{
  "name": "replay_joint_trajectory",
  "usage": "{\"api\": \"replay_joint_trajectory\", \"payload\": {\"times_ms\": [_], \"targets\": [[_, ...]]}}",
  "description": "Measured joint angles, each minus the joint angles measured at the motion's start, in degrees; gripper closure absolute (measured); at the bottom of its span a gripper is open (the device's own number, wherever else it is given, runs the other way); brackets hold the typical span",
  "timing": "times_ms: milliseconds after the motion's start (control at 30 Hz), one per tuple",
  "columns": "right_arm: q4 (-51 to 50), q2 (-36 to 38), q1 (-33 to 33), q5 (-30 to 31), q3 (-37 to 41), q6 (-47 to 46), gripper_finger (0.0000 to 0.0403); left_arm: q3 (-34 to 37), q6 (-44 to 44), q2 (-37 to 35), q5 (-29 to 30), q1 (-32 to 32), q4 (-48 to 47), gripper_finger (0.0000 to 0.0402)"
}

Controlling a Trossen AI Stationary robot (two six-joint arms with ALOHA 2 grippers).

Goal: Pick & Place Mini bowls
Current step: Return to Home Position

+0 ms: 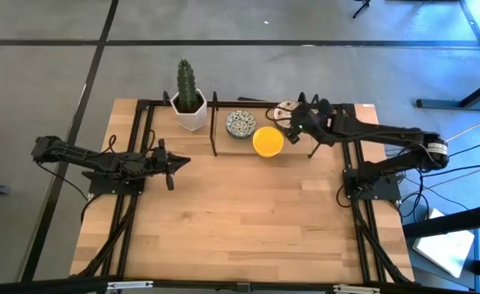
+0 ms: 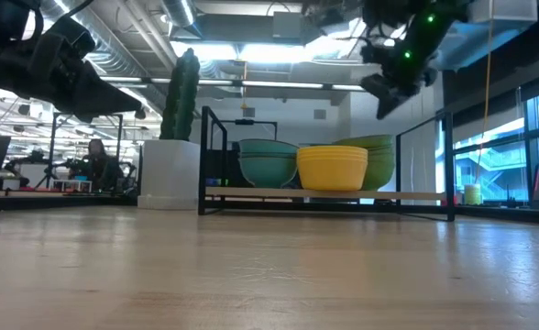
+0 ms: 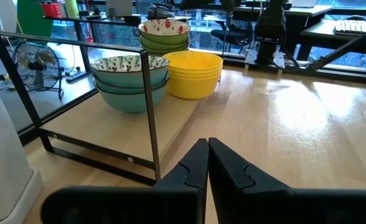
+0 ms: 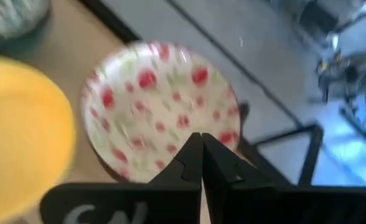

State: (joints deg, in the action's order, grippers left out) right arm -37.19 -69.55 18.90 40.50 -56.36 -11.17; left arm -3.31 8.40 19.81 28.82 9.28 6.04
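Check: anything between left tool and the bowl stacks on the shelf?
Yes: from the left tool, the shelf's black corner post crosses the blue-green patterned stack. The yellow stack beside it shows unobstructed.

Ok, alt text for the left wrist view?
Three stacks of mini bowls sit on a black-framed shelf: teal stack, yellow stack, green stack topped by a red-speckled bowl. The left gripper, fingers shut, points toward them over the wooden table.
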Motion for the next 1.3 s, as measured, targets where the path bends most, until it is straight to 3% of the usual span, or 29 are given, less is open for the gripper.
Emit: {"api": "replay_joint_trajectory", "payload": {"times_ms": [400, 667, 867, 1067, 1300], "targets": [[-3.2, -0.1, 2.1, -4.6, 0.3, -1.9, 0.0401, 0.0, 0.0, 0.0, 0.0, 0.0, 0.0, 0.0394], [-4.7, -0.1, 2.1, -4.4, 0.4, -3.1, 0.0401, 0.0, 0.4, 0.0, 0.0, 0.0, 0.0, 0.0397], [7.1, 2.2, -0.2, -5.4, 0.4, 6.9, 0.0400, 0.0, 1.4, 0.0, -0.5, 0.0, 0.2, 0.0394], [15.6, 11.4, -3.1, -18.2, 0.2, 17.7, 0.0399, 0.0, 1.3, 0.0, 0.4, 0.0, 2.0, 0.0398], [14.8, 26.5, -4.0, -44.8, 0.4, 18.5, 0.0399, 0.0, -0.3, 0.0, 0.7, 0.0, 2.6, 0.0397]]}}
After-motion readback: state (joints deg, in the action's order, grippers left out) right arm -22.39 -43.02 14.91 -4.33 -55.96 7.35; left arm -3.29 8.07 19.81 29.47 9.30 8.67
